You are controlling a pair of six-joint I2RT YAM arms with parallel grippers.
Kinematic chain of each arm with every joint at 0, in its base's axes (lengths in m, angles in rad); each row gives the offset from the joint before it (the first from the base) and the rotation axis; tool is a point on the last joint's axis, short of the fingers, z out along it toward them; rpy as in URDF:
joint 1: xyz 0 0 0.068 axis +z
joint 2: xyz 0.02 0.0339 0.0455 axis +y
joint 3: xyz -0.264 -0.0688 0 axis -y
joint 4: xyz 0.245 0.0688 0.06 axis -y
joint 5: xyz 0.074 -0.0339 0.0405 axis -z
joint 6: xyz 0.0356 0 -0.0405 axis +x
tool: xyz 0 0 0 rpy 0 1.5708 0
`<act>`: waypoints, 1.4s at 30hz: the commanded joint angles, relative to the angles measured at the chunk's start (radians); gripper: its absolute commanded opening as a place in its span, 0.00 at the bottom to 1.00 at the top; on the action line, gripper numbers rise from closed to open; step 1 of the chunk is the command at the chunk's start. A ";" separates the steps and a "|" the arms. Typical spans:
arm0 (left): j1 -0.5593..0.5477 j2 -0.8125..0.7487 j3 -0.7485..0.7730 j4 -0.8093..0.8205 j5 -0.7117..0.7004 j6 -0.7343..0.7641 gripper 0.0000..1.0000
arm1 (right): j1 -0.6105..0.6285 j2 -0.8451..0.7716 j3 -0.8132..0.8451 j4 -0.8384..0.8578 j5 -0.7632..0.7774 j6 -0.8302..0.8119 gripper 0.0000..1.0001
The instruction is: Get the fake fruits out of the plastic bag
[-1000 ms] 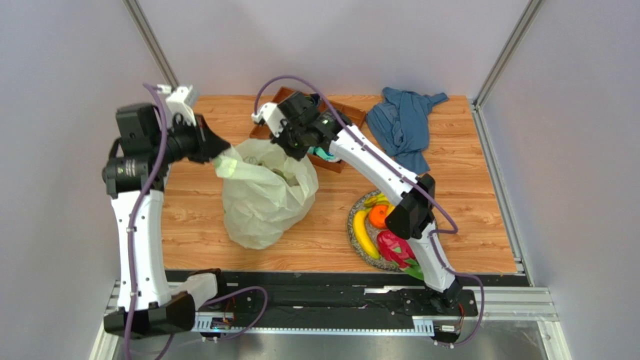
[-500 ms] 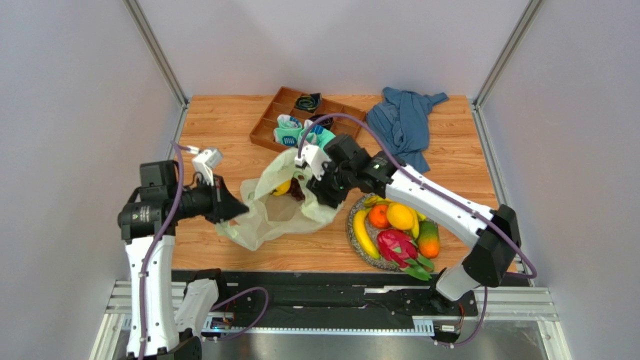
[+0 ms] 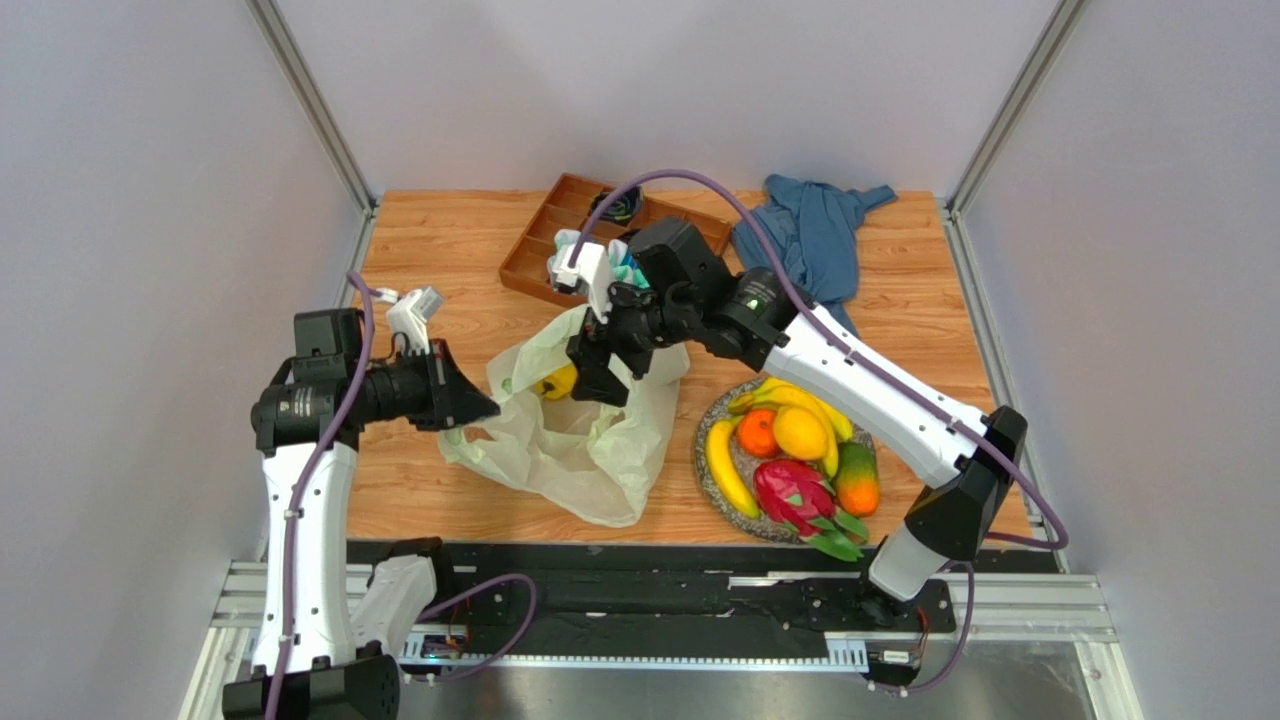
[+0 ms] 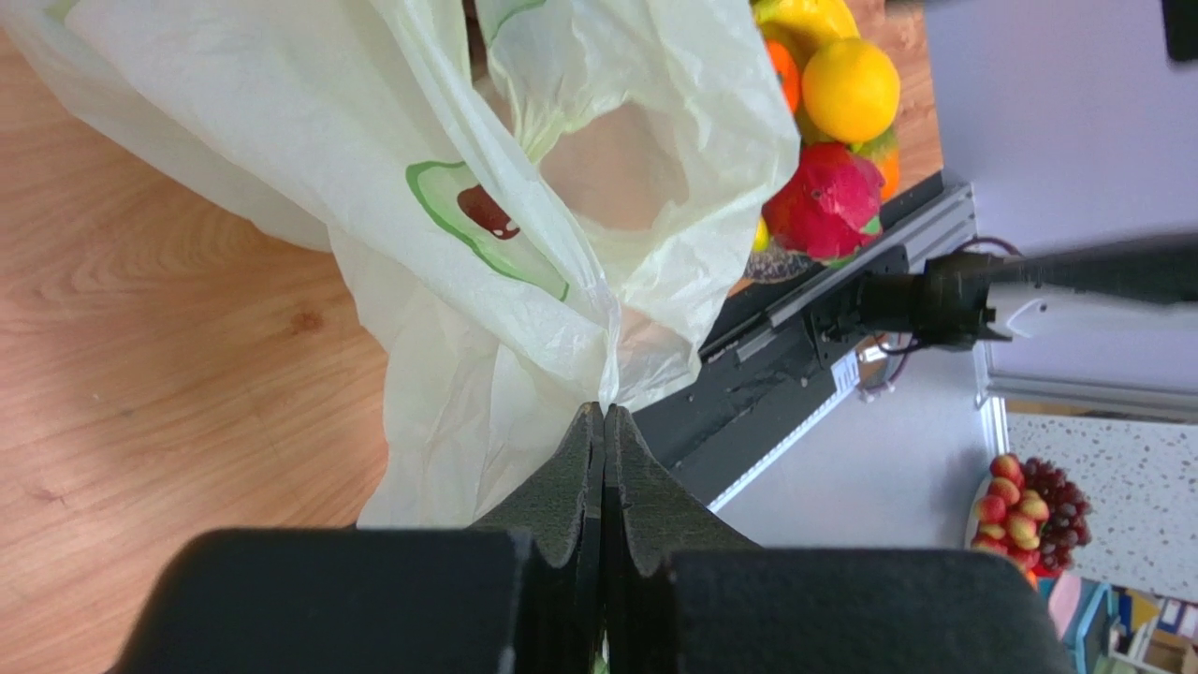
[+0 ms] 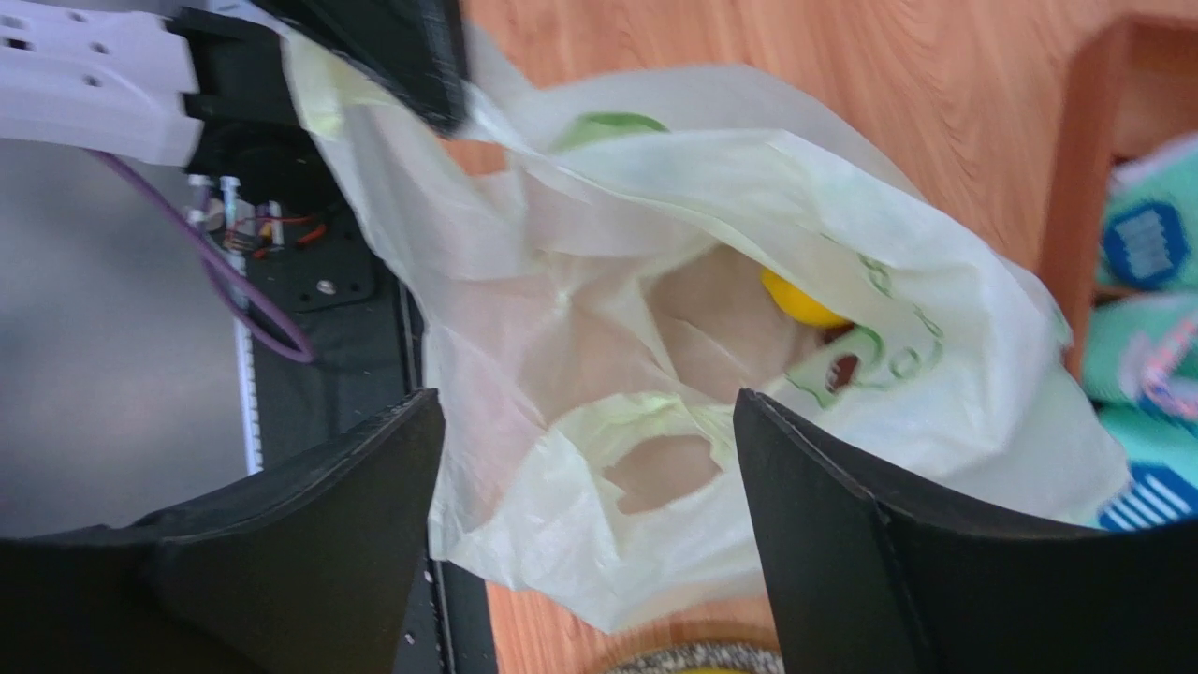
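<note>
- Left gripper (image 4: 603,421): jaws closed, pinching the bag (image 4: 464,169) at their tips.
- Right gripper (image 5: 584,414): jaws wide apart, holding nothing; bag below them, yellow fruit (image 5: 804,299) inside, just beyond.

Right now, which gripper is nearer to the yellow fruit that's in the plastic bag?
Right. The right gripper hangs open over the plastic bag mouth, just beside the yellow fruit. The left gripper is shut on the bag's edge, farther off on the fruit's other side.
</note>
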 commanded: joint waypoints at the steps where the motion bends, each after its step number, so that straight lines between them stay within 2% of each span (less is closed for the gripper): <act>1: -0.001 0.045 0.081 0.069 0.002 -0.068 0.00 | 0.065 0.133 0.050 0.019 -0.089 0.079 0.72; 3: -0.001 0.052 0.095 0.067 0.019 -0.082 0.00 | 0.068 0.181 0.034 0.040 -0.069 0.196 0.65; 4: -0.003 0.052 0.104 0.064 0.022 -0.084 0.00 | 0.067 0.190 0.020 0.066 -0.027 0.223 0.56; 5: -0.001 0.052 0.106 0.061 0.027 -0.087 0.00 | 0.067 0.201 0.005 0.075 -0.006 0.267 0.53; 9: -0.001 0.030 0.084 0.046 0.027 -0.085 0.00 | 0.042 0.259 0.023 0.114 0.043 0.384 0.55; 13: -0.001 -0.016 0.052 0.000 0.022 -0.064 0.00 | 0.030 0.362 0.101 0.140 0.158 0.527 0.54; 14: 0.000 -0.023 0.046 -0.021 0.022 -0.061 0.00 | 0.028 0.380 0.116 0.140 0.172 0.548 0.56; 15: 0.002 -0.034 0.037 -0.037 0.022 -0.055 0.00 | 0.028 0.399 0.147 0.140 0.180 0.574 0.62; 16: 0.003 -0.048 0.034 -0.052 0.025 -0.035 0.00 | 0.028 0.434 0.159 0.138 0.192 0.602 0.74; 17: 0.002 -0.054 0.032 -0.087 0.031 -0.021 0.00 | 0.028 0.449 0.169 0.135 0.208 0.645 0.79; 19: 0.003 -0.066 0.032 -0.120 0.050 0.023 0.00 | 0.025 0.489 0.196 0.129 0.255 0.688 1.00; 25: 0.003 -0.103 -0.014 -0.172 0.159 0.077 0.00 | 0.004 0.574 0.248 0.124 0.278 0.737 1.00; 33: 0.005 -0.097 -0.045 -0.137 0.170 0.065 0.00 | 0.013 0.637 0.285 0.134 0.303 0.704 1.00; 38: 0.003 -0.093 -0.046 -0.109 0.125 0.054 0.00 | 0.045 0.510 0.241 0.121 0.347 0.644 0.99; 40: 0.003 -0.096 -0.054 -0.089 0.117 0.042 0.00 | 0.050 0.465 0.210 0.127 0.309 0.636 0.98; 42: 0.005 -0.093 -0.055 -0.068 0.113 0.031 0.00 | 0.050 0.424 0.158 0.138 0.197 0.644 0.89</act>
